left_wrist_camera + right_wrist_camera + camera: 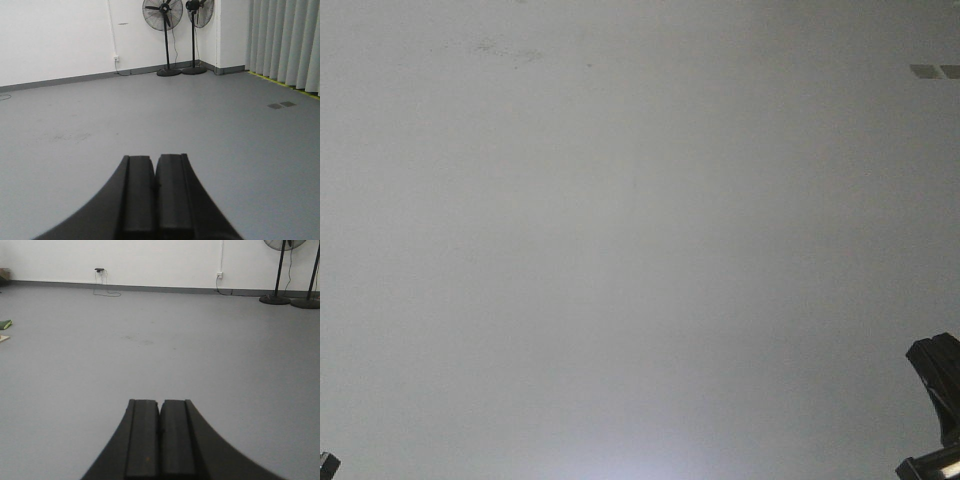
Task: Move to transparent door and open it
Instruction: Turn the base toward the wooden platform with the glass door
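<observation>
The transparent door is out of view in all three views. My left gripper (154,158) is shut and empty, its black fingers pressed together over bare grey floor. My right gripper (160,402) is shut and empty too, over the same floor. In the front view a black part of the right arm (938,380) shows at the lower right edge, and a small dark corner (327,463) at the lower left; the rest there is grey floor.
Two black pedestal fans (165,30) stand in the far corner by the white wall; their bases also show in the right wrist view (275,299). Grey curtains (287,42) hang on the right above a yellow floor line. Floor vents (281,105). A wall socket with cable (100,271).
</observation>
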Robot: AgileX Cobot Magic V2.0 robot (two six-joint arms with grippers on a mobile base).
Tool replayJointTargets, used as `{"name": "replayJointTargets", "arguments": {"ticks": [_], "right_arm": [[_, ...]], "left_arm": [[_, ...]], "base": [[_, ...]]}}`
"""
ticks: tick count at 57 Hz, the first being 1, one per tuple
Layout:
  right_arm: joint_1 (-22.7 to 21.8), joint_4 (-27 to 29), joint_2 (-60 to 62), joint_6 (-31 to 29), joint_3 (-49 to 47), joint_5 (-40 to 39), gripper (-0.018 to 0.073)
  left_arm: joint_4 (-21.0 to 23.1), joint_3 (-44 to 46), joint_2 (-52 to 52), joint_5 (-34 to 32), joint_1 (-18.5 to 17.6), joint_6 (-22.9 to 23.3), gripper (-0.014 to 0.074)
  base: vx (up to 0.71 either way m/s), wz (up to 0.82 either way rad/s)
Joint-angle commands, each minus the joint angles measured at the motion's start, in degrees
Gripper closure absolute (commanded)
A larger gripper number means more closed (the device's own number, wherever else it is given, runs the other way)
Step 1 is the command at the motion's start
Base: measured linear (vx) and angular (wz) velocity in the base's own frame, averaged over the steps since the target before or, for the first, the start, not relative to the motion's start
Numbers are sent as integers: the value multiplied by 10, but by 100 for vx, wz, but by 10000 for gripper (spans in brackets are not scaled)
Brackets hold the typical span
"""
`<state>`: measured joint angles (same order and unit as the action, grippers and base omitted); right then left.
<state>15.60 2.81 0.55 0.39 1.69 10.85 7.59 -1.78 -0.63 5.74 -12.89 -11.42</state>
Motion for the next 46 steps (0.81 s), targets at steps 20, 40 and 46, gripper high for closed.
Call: {"name": "replayJointTargets", "arguments": {"ticks": [20, 40, 46], "right_arm": [[-3, 0, 9, -4, 3, -47, 559], [-3, 0, 9, -4, 3, -47, 559], [-3, 0, 9, -4, 3, -47, 559]], "left_arm": [[2, -7, -9, -47, -4, 3, 603], [2, -7, -9, -47, -4, 3, 603], [2, -7, -9, -47, -4, 3, 603]], "base": [[2, 0], [7, -6], [13, -10]]}}
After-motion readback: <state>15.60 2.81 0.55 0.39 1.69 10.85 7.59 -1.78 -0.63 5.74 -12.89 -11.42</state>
